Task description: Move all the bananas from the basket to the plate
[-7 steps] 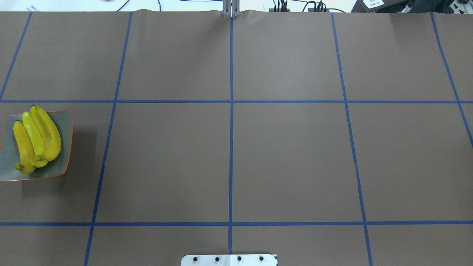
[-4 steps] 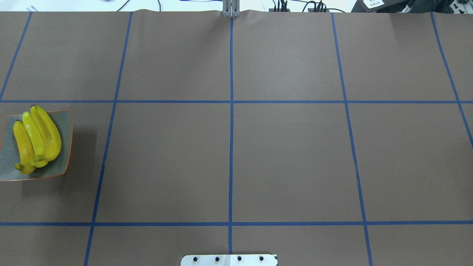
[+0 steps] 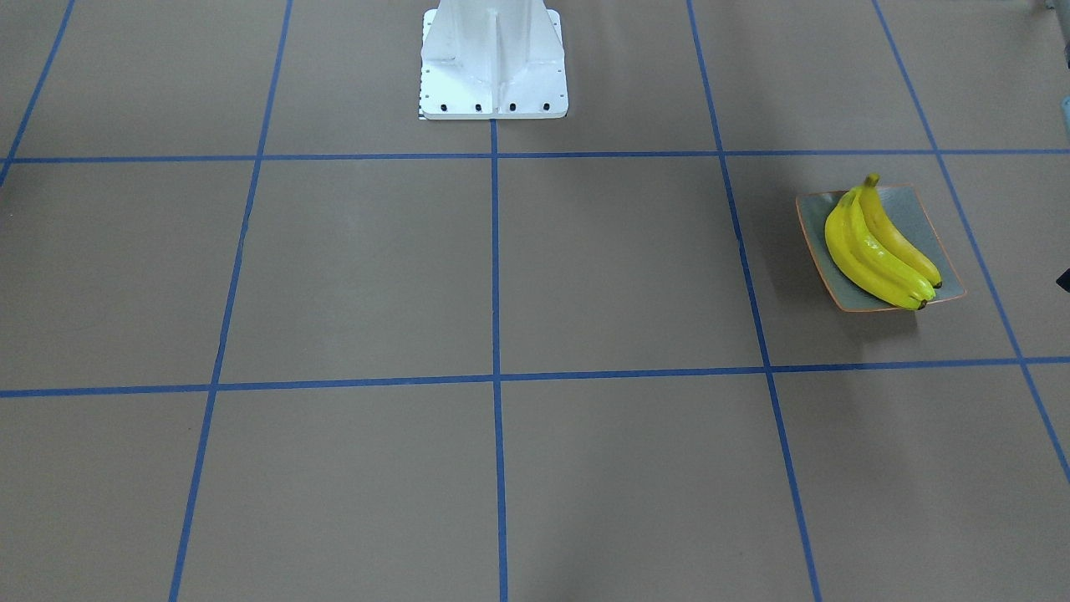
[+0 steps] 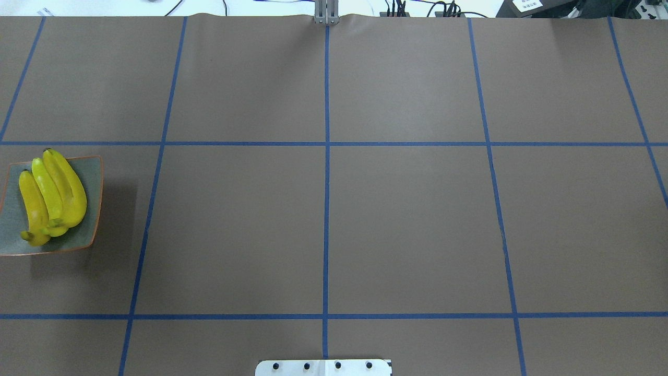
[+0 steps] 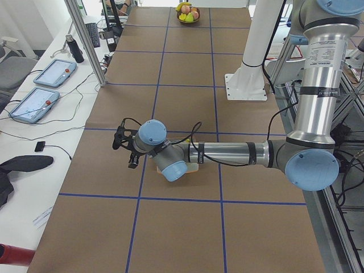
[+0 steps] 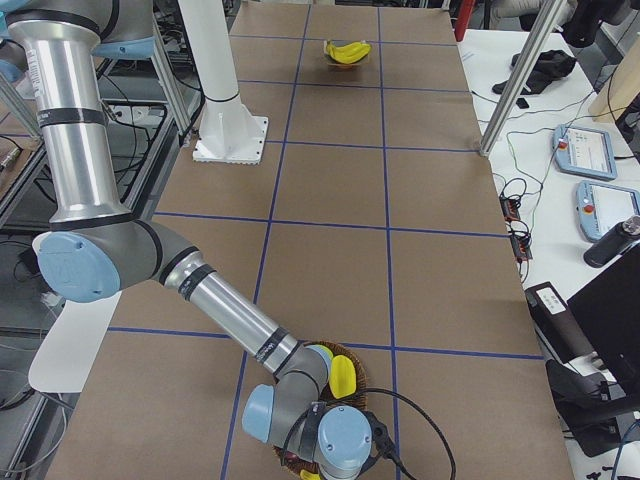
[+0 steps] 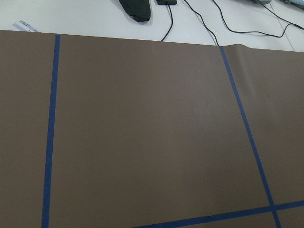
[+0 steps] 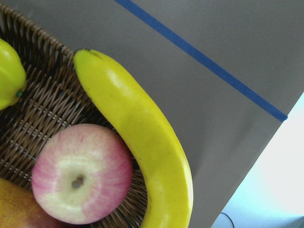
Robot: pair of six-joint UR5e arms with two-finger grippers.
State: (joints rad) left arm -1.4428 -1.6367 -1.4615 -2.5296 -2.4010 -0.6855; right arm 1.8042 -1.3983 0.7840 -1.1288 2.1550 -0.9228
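Note:
Three yellow bananas (image 4: 52, 196) lie side by side on the grey-green plate (image 4: 93, 209) at the table's left edge; the front view shows the same bananas (image 3: 878, 247) and plate (image 3: 926, 219). One more banana (image 8: 142, 142) rests along the rim of the wicker basket (image 8: 42, 104), close under the right wrist camera. In the right side view the right arm's wrist hangs over that basket (image 6: 356, 392) and banana (image 6: 342, 375), hiding its gripper. My left gripper (image 5: 126, 151) shows only in the left side view, low beside the plate; it is open.
A pink apple (image 8: 80, 173) and a yellow-green fruit (image 8: 8, 76) share the basket. The white robot base (image 3: 493, 63) stands at the table's rear middle. Teach pendants (image 5: 42, 99), cables and a metal post line the operators' side table.

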